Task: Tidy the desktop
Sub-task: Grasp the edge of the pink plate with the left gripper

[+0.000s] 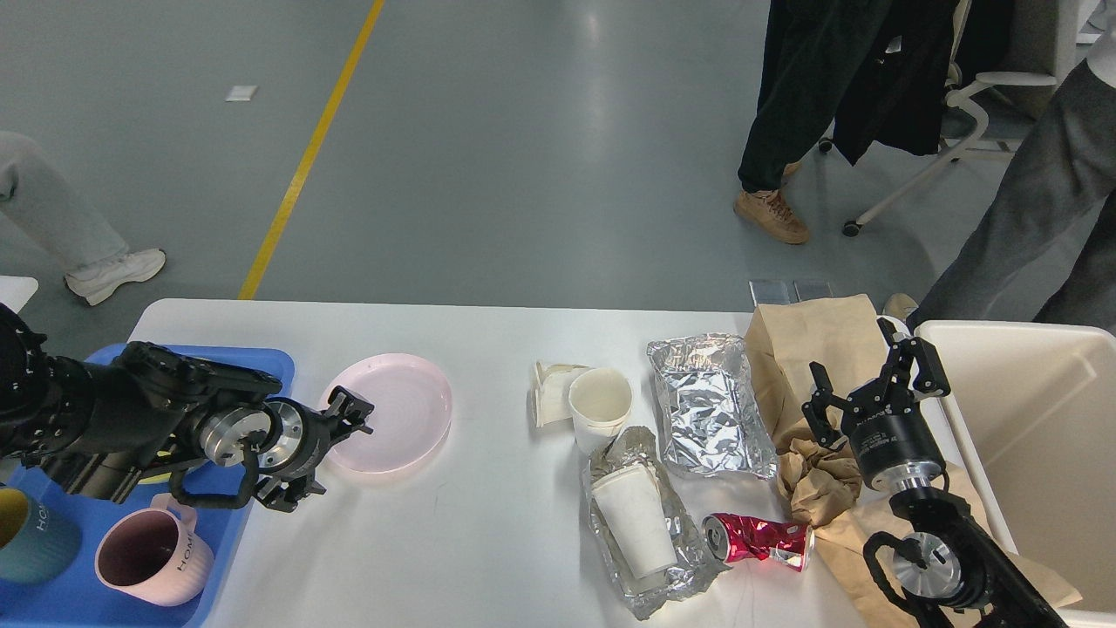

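The large white rectangular desktop (488, 532) is filling the lower view, its near edge cut off. The left gripper (353, 417) is reaching a round pink plate (394, 424); its finger spread is wide. The right gripper (872, 379) is hovering spread above crumpled brown paper (819, 480). A pink ribbed mug (155, 558) is reading "HOME".

At the lower left of the frame the blue tray (261, 366) runs off the edge, and the left arm hides much of it. A teal mug (30, 545) there is cut by the left border. The cream bin (1029, 419) at the right is clipped by the right edge. The right arm covers part of the brown paper bag (815, 336). The counter (488, 532) is cut off along the bottom. The left gripper (353, 414) has its jaws wide open.
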